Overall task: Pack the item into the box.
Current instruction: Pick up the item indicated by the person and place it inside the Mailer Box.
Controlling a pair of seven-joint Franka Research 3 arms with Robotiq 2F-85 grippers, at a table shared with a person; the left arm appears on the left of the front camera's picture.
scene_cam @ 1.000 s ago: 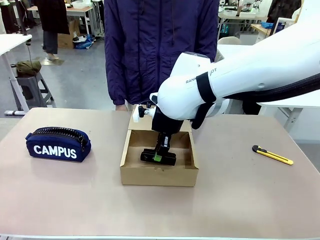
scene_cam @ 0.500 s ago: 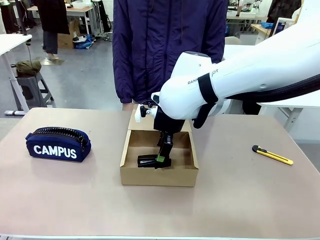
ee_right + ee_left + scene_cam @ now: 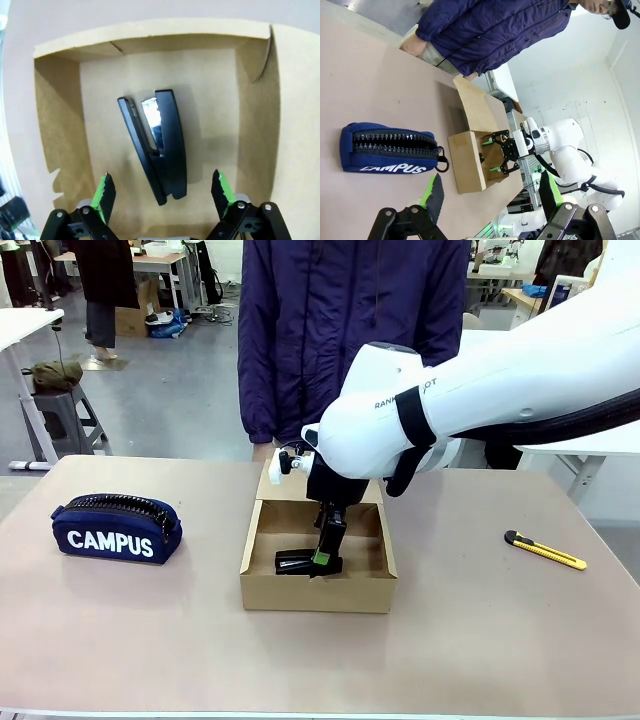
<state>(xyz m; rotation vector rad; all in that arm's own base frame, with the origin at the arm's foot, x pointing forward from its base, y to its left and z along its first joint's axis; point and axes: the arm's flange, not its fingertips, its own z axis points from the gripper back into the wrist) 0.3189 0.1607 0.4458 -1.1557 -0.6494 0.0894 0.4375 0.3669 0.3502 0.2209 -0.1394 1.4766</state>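
Observation:
The box [image 3: 318, 592] stands open at the table's middle, its flap lid leaning back toward the person. The item, a small black stapler [image 3: 296, 562], lies on the box floor. My right gripper [image 3: 325, 552] reaches down into the box from above. In the right wrist view the stapler [image 3: 159, 145] lies flat, slightly gaping, inside the box [image 3: 57, 110]. Its rear end sits between the open green-padded fingers [image 3: 105, 192] of my right gripper [image 3: 162, 190], which do not touch it. My left gripper [image 3: 490, 182] hangs open and empty, well away from the box [image 3: 467, 170].
A navy "CAMPUS" pencil pouch [image 3: 117, 528] lies at the table's left. A yellow-and-black utility knife [image 3: 545, 550] lies at the right. A person in a dark blue jacket [image 3: 350, 330] stands at the far edge behind the box. The near side of the table is bare.
My right gripper lowered the stapler onto the box floor, then opened and let it go. The person shifted a little to the right.

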